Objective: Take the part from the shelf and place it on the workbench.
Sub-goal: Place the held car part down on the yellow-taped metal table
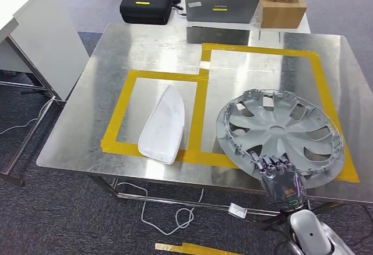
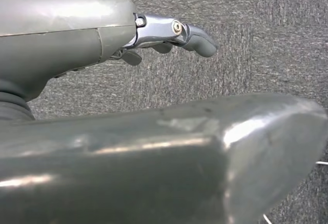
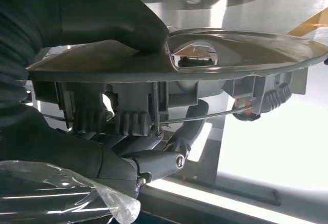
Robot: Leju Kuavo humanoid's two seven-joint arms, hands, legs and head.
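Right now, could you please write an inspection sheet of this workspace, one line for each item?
Surface: metal table with two yellow tape frames.
Job's things: hubcap in the right frame, its near edge over the tape; white part in the left frame.
Clutter: nothing seen on the table.
Robot hands: right robot hand grips the hubcap rim; left robot hand hangs over carpet, holding nothing.
Cables: white cable on the floor under the table.
Surroundings: laptop, black case, box, a seated person behind.
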